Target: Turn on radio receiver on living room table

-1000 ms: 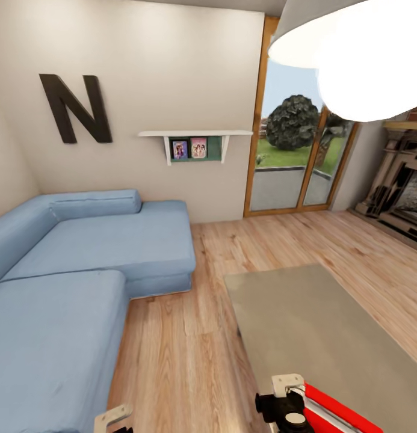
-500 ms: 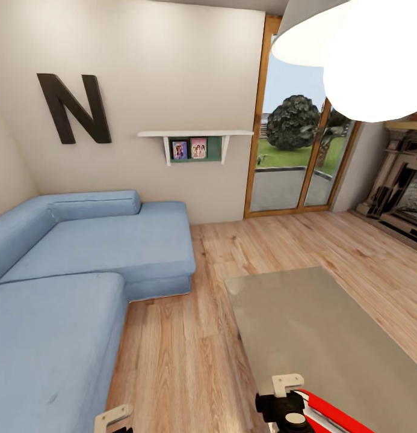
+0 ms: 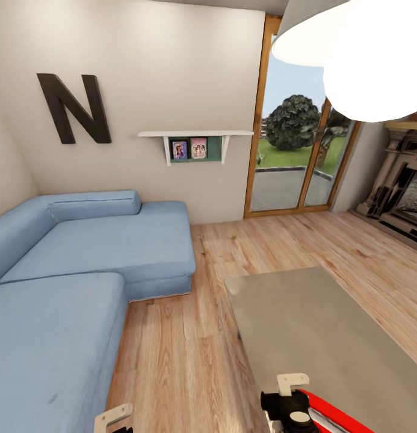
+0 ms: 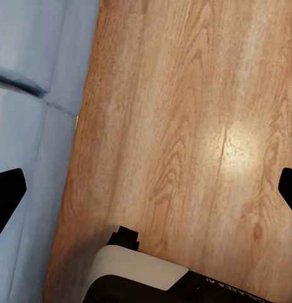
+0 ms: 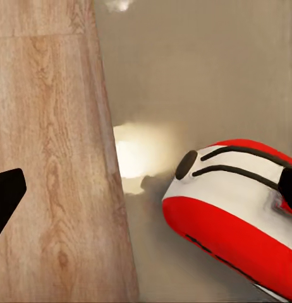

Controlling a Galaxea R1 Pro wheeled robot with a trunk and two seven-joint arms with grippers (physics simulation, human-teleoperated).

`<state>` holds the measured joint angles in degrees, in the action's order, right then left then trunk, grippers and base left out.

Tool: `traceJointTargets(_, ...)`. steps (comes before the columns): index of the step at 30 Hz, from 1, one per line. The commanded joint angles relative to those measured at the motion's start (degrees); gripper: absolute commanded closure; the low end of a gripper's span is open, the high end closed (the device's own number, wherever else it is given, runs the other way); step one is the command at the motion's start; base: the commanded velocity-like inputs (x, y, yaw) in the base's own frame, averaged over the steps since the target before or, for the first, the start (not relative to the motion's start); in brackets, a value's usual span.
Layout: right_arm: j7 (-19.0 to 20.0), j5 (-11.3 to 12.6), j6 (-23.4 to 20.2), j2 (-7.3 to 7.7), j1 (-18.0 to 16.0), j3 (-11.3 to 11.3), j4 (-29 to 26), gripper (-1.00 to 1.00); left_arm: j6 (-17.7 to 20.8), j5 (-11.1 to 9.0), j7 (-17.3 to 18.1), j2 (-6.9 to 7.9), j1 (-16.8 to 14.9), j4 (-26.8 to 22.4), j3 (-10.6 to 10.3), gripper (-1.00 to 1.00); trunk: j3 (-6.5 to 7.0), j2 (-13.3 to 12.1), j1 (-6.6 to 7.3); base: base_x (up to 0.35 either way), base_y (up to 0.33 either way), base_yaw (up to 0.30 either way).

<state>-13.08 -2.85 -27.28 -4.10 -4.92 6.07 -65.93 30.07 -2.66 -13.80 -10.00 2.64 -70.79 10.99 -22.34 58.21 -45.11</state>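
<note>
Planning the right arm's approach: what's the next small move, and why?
Probably ease the right end effector closer to the radio. Its fingers look spread wide, one over the floor, the other at the radio, which lies near the table edge, apparently untouched.

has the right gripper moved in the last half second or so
Yes. In the head view the right gripper has slid a little right against the table, over the radio receiver.

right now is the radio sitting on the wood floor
No, the radio rests on the grey table, just inside its edge beside the floor.
</note>
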Motion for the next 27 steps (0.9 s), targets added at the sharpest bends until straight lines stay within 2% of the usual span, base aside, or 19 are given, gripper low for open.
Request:
traceJointTargets(1, 0.0, 0.0, 0.0, 0.13, 0.0, -0.7, 0.0, -1.00, 0.0, 0.0, 0.0, 0.00, 0.0, 0.0, 0.0, -1.00, 0.00, 0.0, 0.00, 0.000, 0.000, 0.000)
traceJointTargets(3, 0.0, -0.3, 0.0, 1.06, 0.0, -4.8, -0.1, -1.00, 0.0, 0.0, 0.0, 0.00, 0.0, 0.0, 0.0, -1.00, 0.00, 0.0, 0.00, 0.000, 0.000, 0.000)
traceJointTargets(5, 0.0, -0.4, -0.1, 1.67, 0.0, -6.7, -0.1, -1.00, 0.0, 0.0, 0.0, 0.00, 0.0, 0.1, 0.0, -1.00, 0.00, 0.0, 0.00, 0.000, 0.000, 0.000)
traceJointTargets(7, 0.0, -0.7, -0.1, 3.34, 0.0, -8.3, 0.0, -1.00, 0.0, 0.0, 0.0, 0.00, 0.0, 0.2, 0.0, -1.00, 0.00, 0.0, 0.00, 0.000, 0.000, 0.000)
traceJointTargets(10, 0.1, -0.6, -0.1, 5.24, 0.0, -8.9, 0.4, -1.00, -0.1, 0.0, 0.0, 0.00, 0.0, 0.5, 0.0, -1.00, 0.00, 0.0, 0.00, 0.000, 0.000, 0.000)
traceJointTargets(13, 0.2, -0.6, -0.1, 6.40, 0.0, -9.1, 1.4, -1.00, -0.1, -0.1, 0.0, 0.00, 0.0, 0.8, 0.0, -1.00, 0.00, 0.0, 0.00, 0.000, 0.000, 0.000)
traceJointTargets(27, 0.2, -0.5, 0.0, 6.74, -0.3, -9.0, 4.7, -1.00, -0.1, -0.1, 0.0, 0.00, 0.0, 1.0, 0.0, -1.00, 0.00, 0.0, 0.00, 0.000, 0.000, 0.000)
